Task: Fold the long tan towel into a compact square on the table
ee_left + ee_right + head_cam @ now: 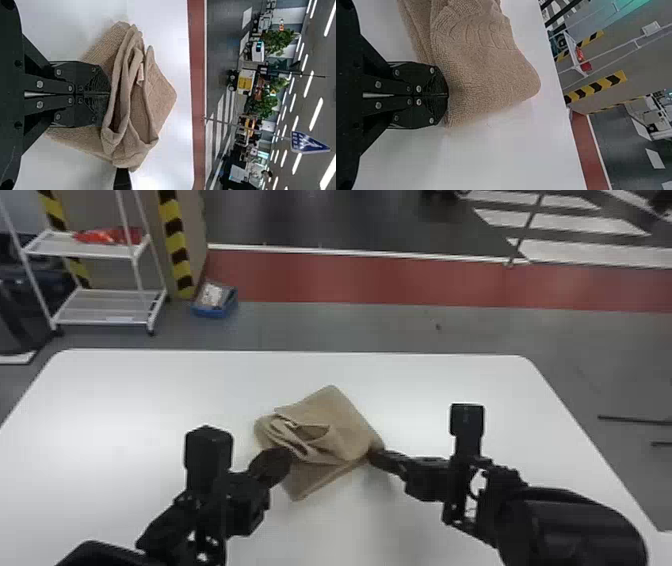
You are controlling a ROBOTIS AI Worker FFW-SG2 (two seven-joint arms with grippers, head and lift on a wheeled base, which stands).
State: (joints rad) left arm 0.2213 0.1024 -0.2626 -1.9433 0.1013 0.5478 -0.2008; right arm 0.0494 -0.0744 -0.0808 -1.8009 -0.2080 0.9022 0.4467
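Your towel lies near the middle of the table, bunched into a rough, uneven packet rather than a square. One corner points to the table's far edge; loose, rumpled folds sit on its left part, and a lower layer sticks out toward you between the grippers.

Your left gripper is at the towel's near left side, its tips against the folds. In its wrist view, the left gripper has its fingers pressed together, over the lower layer.

Your right gripper is at the right corner, touching the edge. Its fingers are closed together too. You cannot tell whether either one has cloth pinched between its fingers.

Beyond the table, on the floor to your left, stand a white cart and a blue bin.
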